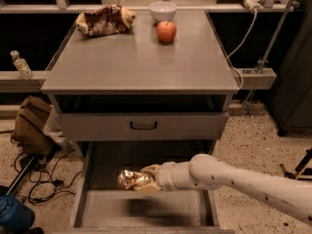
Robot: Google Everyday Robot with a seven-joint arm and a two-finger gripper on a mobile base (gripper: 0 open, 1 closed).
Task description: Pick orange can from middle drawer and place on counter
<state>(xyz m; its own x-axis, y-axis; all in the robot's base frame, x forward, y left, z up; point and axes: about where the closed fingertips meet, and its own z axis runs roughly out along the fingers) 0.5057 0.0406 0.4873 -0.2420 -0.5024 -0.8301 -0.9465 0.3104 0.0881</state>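
Observation:
The orange can [128, 179] is a wrinkled golden foil-like can. My gripper [145, 180] is shut on its right side, and my white arm [229, 179] reaches in from the lower right. The can hangs a little above the floor of the open middle drawer [102, 213], and a dark shadow lies on the floor under it. The counter [136, 65] is the flat grey cabinet top above.
On the counter's far edge are a brown-and-yellow snack bag [105, 19], a white bowl [163, 9] and a red apple [166, 31]. A closed drawer front with a black handle [143, 126] hangs over the open drawer. A brown bag [31, 126] and cables lie on the floor at left.

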